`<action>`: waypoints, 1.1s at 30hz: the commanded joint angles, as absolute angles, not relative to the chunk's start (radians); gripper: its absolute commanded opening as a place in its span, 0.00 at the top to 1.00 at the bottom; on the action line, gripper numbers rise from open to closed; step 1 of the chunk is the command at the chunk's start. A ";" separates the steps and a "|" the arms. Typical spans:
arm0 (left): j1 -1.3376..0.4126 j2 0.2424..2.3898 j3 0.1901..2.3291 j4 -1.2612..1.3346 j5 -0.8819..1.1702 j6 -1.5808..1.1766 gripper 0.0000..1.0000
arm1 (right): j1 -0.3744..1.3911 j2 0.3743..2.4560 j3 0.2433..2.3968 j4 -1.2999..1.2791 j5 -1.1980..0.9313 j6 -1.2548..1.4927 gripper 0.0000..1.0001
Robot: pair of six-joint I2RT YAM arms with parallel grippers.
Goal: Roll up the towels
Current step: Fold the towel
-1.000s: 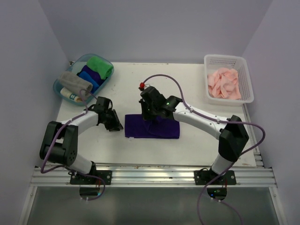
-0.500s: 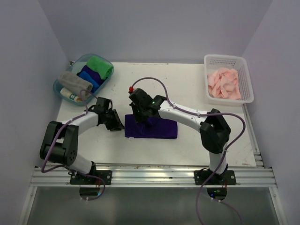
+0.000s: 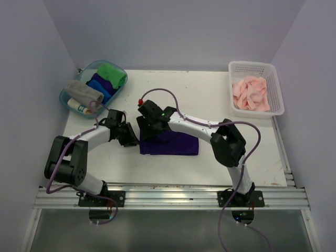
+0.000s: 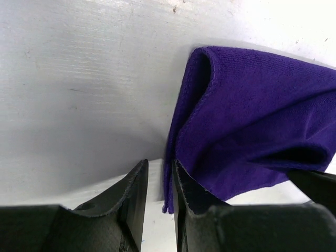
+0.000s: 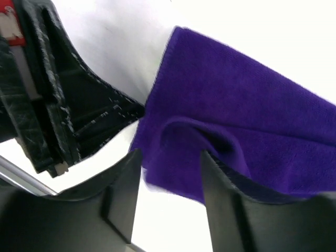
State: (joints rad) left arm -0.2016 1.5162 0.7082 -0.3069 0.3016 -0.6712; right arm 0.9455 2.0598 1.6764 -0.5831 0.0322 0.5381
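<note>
Dark purple towel (image 3: 169, 143) lay folded double on the desk (image 3: 210, 100), in front of both arms. Its left end was lifted into a loose hump.

Right claw (image 5: 170, 157): fingers apart, straddling that hump, clamped on nothing.
Left claw (image 4: 160, 165): fingers almost together with only a slit between them and the towel's left edge visible in it. It sat on the desk right at the towel's left edge.

Risks, as judged:
- The right claw might close on the top layer only. The fold would then peel open and no tight core would start.
- Nothing pinned the cloth. A push or drag along the smooth desk could slide the whole towel rather than turn it.
- The two claws were very near each other at the same corner. A small error in either path could knock them together or trap the cloth edge between them.

Against one second earlier:
- The right arm had swept left from mid-towel to the left end, and its elbow had followed.
- The towel's right edge had crept slightly left.
- The left arm, the tub (image 3: 71, 100) of rolled towels and the basket (image 3: 278, 107) of pink towels (image 3: 252, 92) were unchanged.
</note>
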 commanded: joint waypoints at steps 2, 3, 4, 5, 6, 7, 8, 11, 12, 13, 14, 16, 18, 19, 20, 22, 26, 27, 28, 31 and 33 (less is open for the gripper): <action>-0.202 1.488 0.693 -0.345 0.238 -0.667 0.71 | 0.953 2.039 1.792 -0.598 0.047 0.506 0.43; -0.202 1.471 0.696 -0.363 0.224 -0.667 0.71 | 0.953 2.025 1.795 -0.595 0.063 0.500 0.43; -0.202 1.460 0.701 -0.371 0.216 -0.667 0.71 | 0.950 1.985 1.787 -0.582 0.102 0.486 0.44; -0.201 1.451 0.707 -0.380 0.195 -0.667 0.71 | 0.946 1.964 1.775 -0.574 0.123 0.483 0.47; -0.201 1.428 0.712 -0.400 0.184 -0.667 0.71 | 0.936 1.936 1.758 -0.563 0.141 0.480 0.49; -0.201 1.416 0.716 -0.406 0.176 -0.667 0.71 | 0.928 1.892 1.712 -0.543 0.158 0.480 0.52; -0.201 1.404 0.719 -0.422 0.158 -0.666 0.71 | 0.917 1.866 1.683 -0.532 0.160 0.482 0.58; -0.204 1.341 0.727 -0.411 0.144 -0.646 0.69 | 0.878 1.812 1.576 -0.522 0.163 0.486 0.67; -0.207 1.306 0.739 -0.408 0.140 -0.628 0.67 | 0.858 1.804 1.522 -0.528 0.163 0.497 0.69; -0.215 1.290 0.755 -0.403 0.127 -0.617 0.62 | 0.850 1.790 1.491 -0.523 0.157 0.503 0.72; -0.260 1.281 0.774 -0.408 0.076 -0.606 0.59 | 0.839 1.767 1.461 -0.517 0.149 0.512 0.75; -0.370 1.279 0.851 -0.420 0.008 -0.568 0.44 | 0.804 1.735 1.375 -0.497 0.127 0.538 0.77; -0.428 1.317 0.918 -0.423 -0.028 -0.508 0.36 | 0.770 1.679 1.301 -0.489 0.127 0.557 0.77; -0.458 1.333 0.937 -0.426 -0.025 -0.490 0.32 | 0.759 1.661 1.280 -0.488 0.132 0.558 0.77; -0.469 1.360 0.952 -0.426 -0.006 -0.468 0.30 | 0.750 1.639 1.260 -0.489 0.146 0.558 0.76; -0.497 1.384 0.989 -0.422 0.020 -0.416 0.29 | 0.723 1.580 1.210 -0.508 0.167 0.551 0.73; -0.520 1.440 1.022 -0.416 0.048 -0.382 0.33 | 0.683 1.503 1.143 -0.531 0.187 0.551 0.70; -0.520 1.469 1.038 -0.422 0.049 -0.377 0.34 | 0.675 1.490 1.120 -0.531 0.195 0.555 0.69; -0.520 1.483 1.046 -0.425 0.054 -0.373 0.35 | 0.672 1.471 1.112 -0.531 0.196 0.557 0.69; -0.520 1.526 1.065 -0.425 0.090 -0.367 0.37 | 0.669 1.460 1.098 -0.538 0.199 0.561 0.69; -0.522 1.546 1.074 -0.423 0.095 -0.371 0.41 | 0.667 1.460 1.095 -0.540 0.201 0.563 0.69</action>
